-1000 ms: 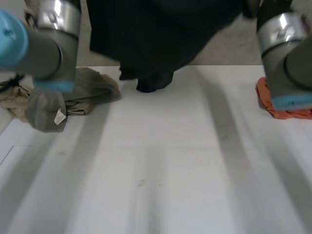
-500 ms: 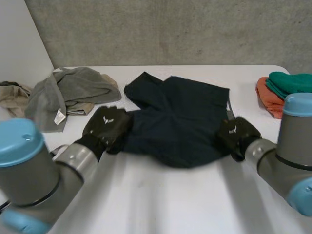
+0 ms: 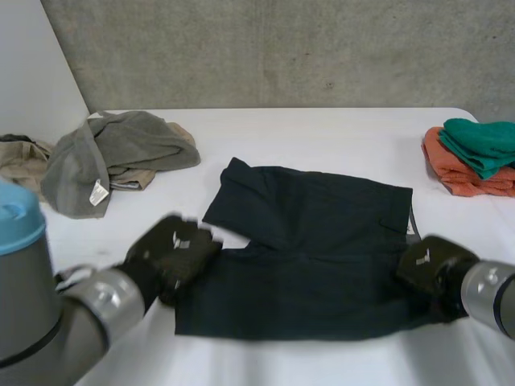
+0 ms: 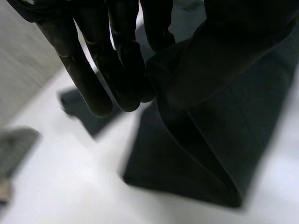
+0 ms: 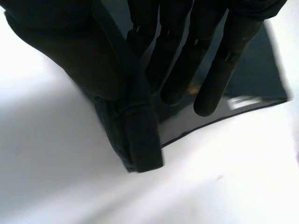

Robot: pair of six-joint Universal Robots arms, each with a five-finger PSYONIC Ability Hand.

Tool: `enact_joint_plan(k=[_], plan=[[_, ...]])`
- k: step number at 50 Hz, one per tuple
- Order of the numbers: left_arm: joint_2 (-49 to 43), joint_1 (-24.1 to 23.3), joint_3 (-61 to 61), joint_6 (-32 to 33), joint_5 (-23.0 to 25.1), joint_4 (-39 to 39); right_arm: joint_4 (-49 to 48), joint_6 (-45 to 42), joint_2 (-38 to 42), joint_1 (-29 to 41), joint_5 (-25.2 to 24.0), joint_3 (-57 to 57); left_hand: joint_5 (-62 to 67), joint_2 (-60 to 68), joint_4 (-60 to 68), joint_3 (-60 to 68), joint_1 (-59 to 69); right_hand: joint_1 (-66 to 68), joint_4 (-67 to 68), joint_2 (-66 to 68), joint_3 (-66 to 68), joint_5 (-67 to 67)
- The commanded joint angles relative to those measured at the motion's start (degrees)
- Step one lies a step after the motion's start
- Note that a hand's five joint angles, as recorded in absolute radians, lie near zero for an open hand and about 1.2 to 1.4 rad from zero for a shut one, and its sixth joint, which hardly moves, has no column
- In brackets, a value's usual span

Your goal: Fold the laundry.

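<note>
A dark navy cloth garment (image 3: pixel 314 257) lies spread flat at the middle of the white table (image 3: pixel 322 137). The left hand (image 3: pixel 173 253) pinches the garment's near left corner between straight fingers (image 4: pixel 117 70) and thumb; the right hand (image 3: pixel 430 265) likewise pinches the near right corner. A crumpled grey cloth (image 3: pixel 121 153) lies far left; a folded green cloth (image 3: pixel 483 141) rests on a folded orange cloth (image 3: pixel 467 177) far right.

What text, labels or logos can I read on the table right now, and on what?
No words or numbers are readable.
White tag on the grey garment: too small to read.
White mark on the left hand and the right hand: a logo, no letters legible.
Pale label on the dark shorts: blurred.
</note>
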Motion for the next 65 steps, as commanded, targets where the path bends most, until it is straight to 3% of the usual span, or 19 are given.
enact_joint_plan(k=[1, 6, 11, 20, 23, 24, 25, 26, 27, 34, 41, 47, 54, 56, 57, 59, 60, 65], plan=[[-12.1, 0.0, 10.4, 0.4, -0.7, 17.8, -10.2, 8.5, 3.2, 0.5, 0.4, -7.5, 12.1, 11.2, 11.2, 11.5, 13.7, 15.5, 11.2, 12.4, 11.3, 11.9], [-24.6, 0.1, 24.4, 0.6, -1.9, 26.5, -17.9, 9.3, 10.6, 1.6, 4.5, -13.2, 12.1, 11.2, 11.2, 11.5, 13.7, 15.5, 11.2, 12.4, 11.3, 11.9], [-37.2, 0.5, 39.7, 0.8, -1.7, 29.0, -26.8, 8.4, 19.5, 4.2, 11.4, -21.5, 12.1, 11.2, 11.2, 11.5, 13.7, 15.5, 11.2, 12.4, 11.3, 11.9], [-59.9, 0.8, 72.1, 3.9, -2.1, 29.4, -43.5, 5.4, 36.2, 5.3, 12.5, -35.3, 12.1, 11.2, 11.2, 11.5, 13.7, 15.5, 11.2, 12.4, 11.3, 11.9], [-64.1, 0.8, 77.9, 3.9, -1.5, 29.4, -49.6, 2.7, 41.5, 5.3, 12.4, -39.4, 12.1, 11.2, 11.2, 11.5, 13.7, 15.5, 11.2, 12.4, 11.3, 11.9], [-64.8, 0.8, 78.6, 3.9, -1.5, 29.4, -51.3, 2.0, 43.5, 5.3, 13.0, -41.3, 12.1, 11.2, 11.2, 11.5, 13.7, -9.4, -13.7, -12.5, -13.6, -13.0], [-65.2, 0.7, 78.7, 3.9, -1.7, 29.4, -51.8, 1.8, 44.4, 5.3, 12.9, -41.8, -0.5, -1.4, -1.5, -1.2, 1.0, -38.8, -43.1, -41.9, -43.0, -42.4], [-65.3, 0.6, 78.3, 3.9, -1.9, 29.4, -52.0, 1.7, 45.1, 5.4, 12.8, -42.2, -44.3, -45.2, -45.2, -44.9, -42.7, -54.5, -58.8, -57.6, -58.7, -58.1], [-65.3, 0.4, 78.0, 4.0, -1.7, 29.4, -51.9, 1.4, 45.7, 5.5, 12.8, -42.3, -57.9, -58.8, -58.8, -58.5, -56.3, -54.5, -58.8, -57.6, -58.7, -58.1], [-61.1, -0.1, 71.0, 3.6, -3.2, 29.4, -49.3, 9.3, 37.7, 5.2, 12.4, -35.4, -57.9, -58.8, -58.8, -58.5, -56.3, -54.5, -58.8, -57.6, -58.7, -58.1], [-47.3, 0.2, 54.7, 0.1, -5.8, 30.1, -30.5, 24.0, 22.5, 3.3, 7.1, -27.3, -57.9, -58.8, -58.8, -58.5, -56.3, -54.5, -58.8, -57.6, -58.7, -58.1], [-39.6, -0.1, 43.3, -4.3, -5.8, 30.3, -17.9, 29.5, 21.3, 0.0, 3.7, -23.4, -57.9, -58.8, -58.8, -58.5, -56.3, -50.2, -54.5, -53.3, -54.4, -53.8], [-36.0, -1.1, 36.5, -7.7, -5.8, 30.2, -22.8, 28.8, 24.5, -1.2, 4.2, -20.1, -57.9, -58.8, -58.8, -58.5, -56.3, -46.2, -50.5, -49.3, -50.3, -49.8], [-35.7, -1.3, 35.6, -8.1, -5.9, 30.1, -24.0, 28.5, 26.0, -1.2, 4.3, -20.1, -57.9, -58.8, -58.8, -58.5, -56.3, -35.0, -39.3, -38.1, -39.1, -38.6], [-35.7, -1.4, 35.4, -8.2, -5.9, 30.1, -24.5, 28.2, 27.2, -1.4, 4.2, -20.3, -57.9, -58.8, -58.8, -58.5, -56.3, -17.6, -21.9, -20.7, -21.7, -21.2], [-35.5, -1.6, 35.0, -8.2, -6.0, 30.0, -24.9, 28.0, 27.6, -1.7, 4.3, -20.3, -57.9, -58.8, -58.8, -58.5, -56.3, -2.9, -7.2, -6.0, -7.0, -6.4], [-35.2, -1.6, 34.8, -8.2, -6.1, 29.9, -25.3, 27.5, 27.4, -2.3, 4.7, -20.0, -57.9, -58.8, -58.8, -58.5, -56.3, 15.3, 11.0, 12.2, 11.2, 11.7], [-31.6, -1.9, 33.0, -9.5, -6.0, 29.4, -30.2, 24.1, 24.6, -5.3, 6.6, -17.0, -57.9, -58.8, -58.8, -58.5, -56.3, 15.5, 11.2, 12.4, 11.3, 11.9]])
